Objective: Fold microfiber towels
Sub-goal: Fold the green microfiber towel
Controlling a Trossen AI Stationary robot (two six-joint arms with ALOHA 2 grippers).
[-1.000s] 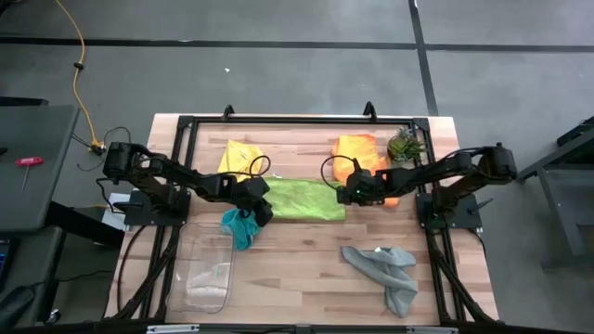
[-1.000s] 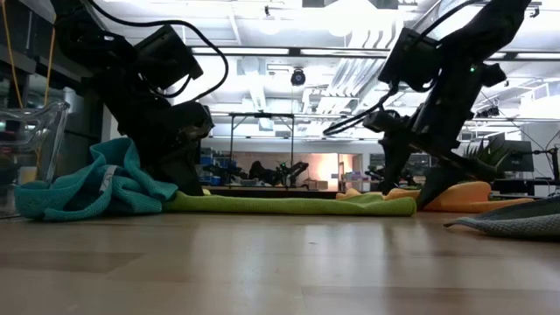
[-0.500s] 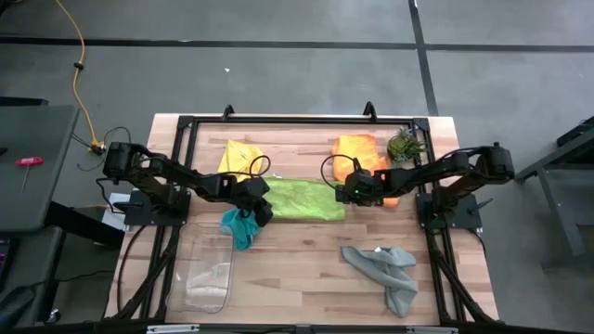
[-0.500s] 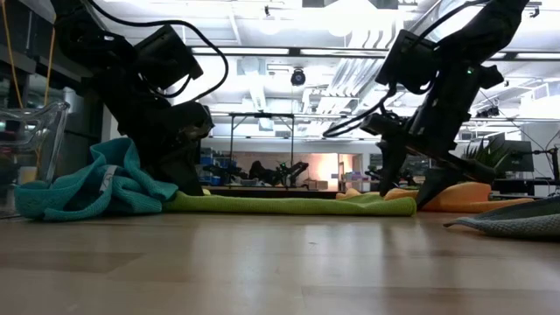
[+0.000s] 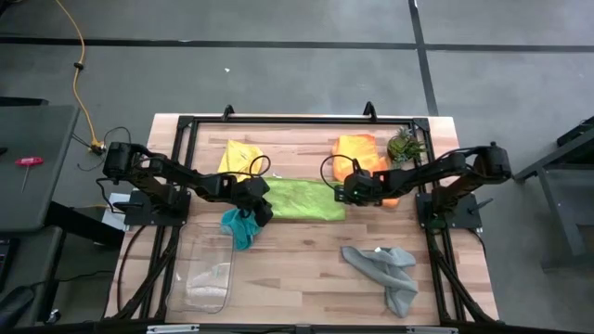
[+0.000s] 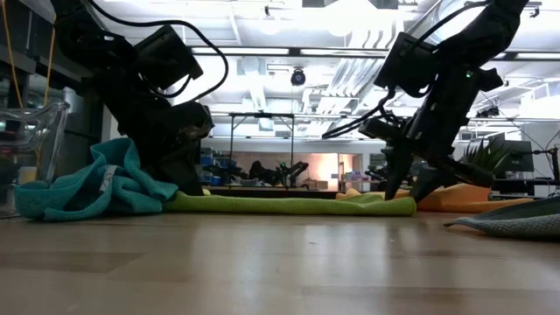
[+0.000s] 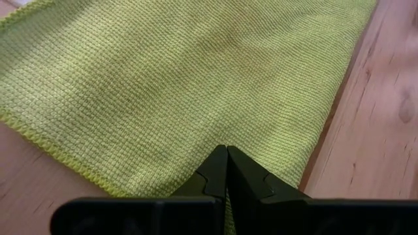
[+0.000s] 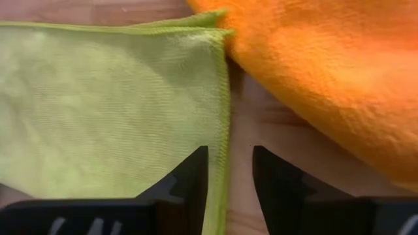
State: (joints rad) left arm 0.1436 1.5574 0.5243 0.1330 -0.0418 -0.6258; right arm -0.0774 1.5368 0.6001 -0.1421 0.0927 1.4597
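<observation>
The lime green towel (image 5: 302, 198) lies flat at the table's middle, two layers showing at its right end (image 8: 196, 23). My left gripper (image 5: 264, 208) is shut at its left near corner. My right gripper (image 5: 345, 194) stands open at its right end, one finger over the cloth and one over bare wood, with the hem (image 8: 225, 150) between them. The teal towel (image 5: 239, 226) lies crumpled beside my left gripper. The yellow (image 5: 239, 158), orange (image 5: 364, 162) and grey (image 5: 385, 271) towels lie apart on the table. My left gripper (image 7: 226, 171) is shut on the lime green towel's left near corner (image 7: 215, 140), coming down at a slant from the table's left. The fingers themselves hide the pinched spot. The towel lies flat and slack on the table. Whether my right gripper touches the cloth, I cannot tell.
A clear plastic tray (image 5: 209, 269) sits at the near left. A small spiky plant (image 5: 405, 146) stands at the far right, beside the orange towel. The orange towel (image 8: 326, 72) lies close behind the right gripper. Bare wood shows between the green and grey towels.
My right gripper's fingers have drawn closer together over the green towel's right end, and it has sunk slightly toward the cloth. The towel has not moved.
</observation>
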